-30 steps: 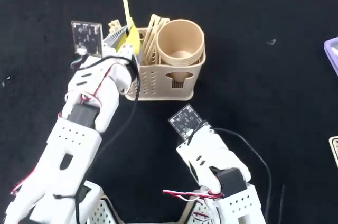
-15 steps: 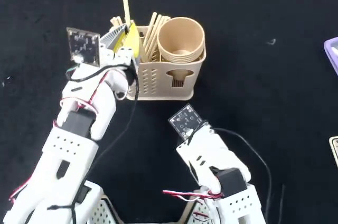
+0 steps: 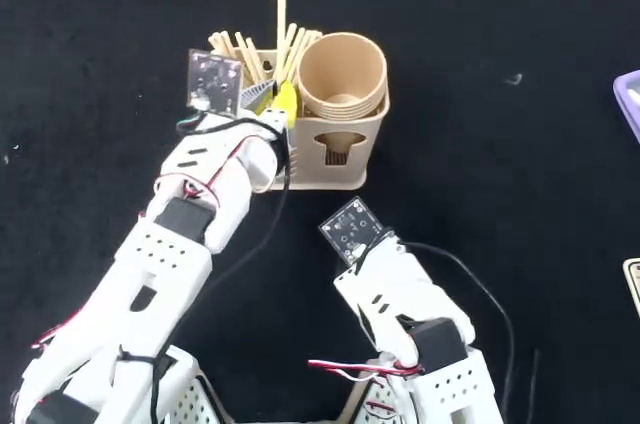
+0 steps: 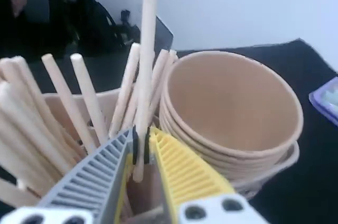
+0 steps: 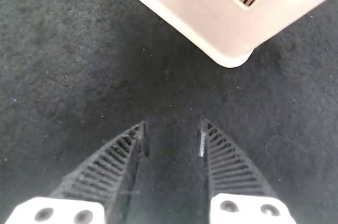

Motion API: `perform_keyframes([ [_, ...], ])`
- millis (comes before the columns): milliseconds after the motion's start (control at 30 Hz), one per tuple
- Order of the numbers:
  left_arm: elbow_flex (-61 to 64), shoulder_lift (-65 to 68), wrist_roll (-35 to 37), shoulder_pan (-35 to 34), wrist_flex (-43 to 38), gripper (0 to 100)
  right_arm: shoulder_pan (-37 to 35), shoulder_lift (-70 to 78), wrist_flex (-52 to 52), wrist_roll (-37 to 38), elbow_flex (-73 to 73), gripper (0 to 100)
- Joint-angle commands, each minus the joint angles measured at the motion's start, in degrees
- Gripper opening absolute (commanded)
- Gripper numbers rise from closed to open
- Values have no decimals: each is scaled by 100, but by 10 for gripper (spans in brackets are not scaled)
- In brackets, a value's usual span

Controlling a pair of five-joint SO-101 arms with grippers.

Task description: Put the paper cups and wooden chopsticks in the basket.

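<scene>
1. Wooden chopstick (image 3: 282, 4), high view: held upright, clamped low down by the left fingers (image 3: 285, 102) over the basket (image 3: 330, 166), itself near the middle of the worktop's (image 3: 520, 244) far edge. Vertical, probably, to slide in among the other chopsticks (image 3: 235, 47) rather than land across them. Paper cups (image 3: 342, 79) already stacked in the neighbouring compartment.
2. Left wrist view: chopstick (image 4: 147, 49) pinched tight between the grey and yellow left fingers (image 4: 179, 171), lower tip just past the grip, above the chopstick compartment and just beside the cups' rim (image 4: 227, 97). Gripped near the tip, seemingly to leave little drop on release. Fanned alongside, the other chopsticks (image 4: 63, 102), leaning on the basket wall.
3. Right wrist view: right fingers (image 5: 124, 163) parted, holding nothing, hovering low over the worktop (image 5: 63, 49) just short of the basket's near corner (image 5: 211, 23). Parked aside, apparently, to leave room for the drop.
</scene>
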Motion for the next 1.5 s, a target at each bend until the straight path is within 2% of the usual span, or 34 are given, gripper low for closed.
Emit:
perform_keyframes([
  [0,365,53,88,-303,-501,30,105,-470,-97,70,-40,159],
  [167,1007,53,88,-382,-993,30,97,-470,-105,70,-40,159],
  [600,1095,105,97,-400,-1020,93,88,-470,-105,70,-31,159],
  [900,585,79,62,-400,-70,95,88,-470,-105,79,-31,159],
  [1400,-154,35,35,-593,9,95,88,-470,-105,79,-22,159],
  [1467,-365,35,-114,-620,290,95,88,-470,-114,97,-22,159],
])
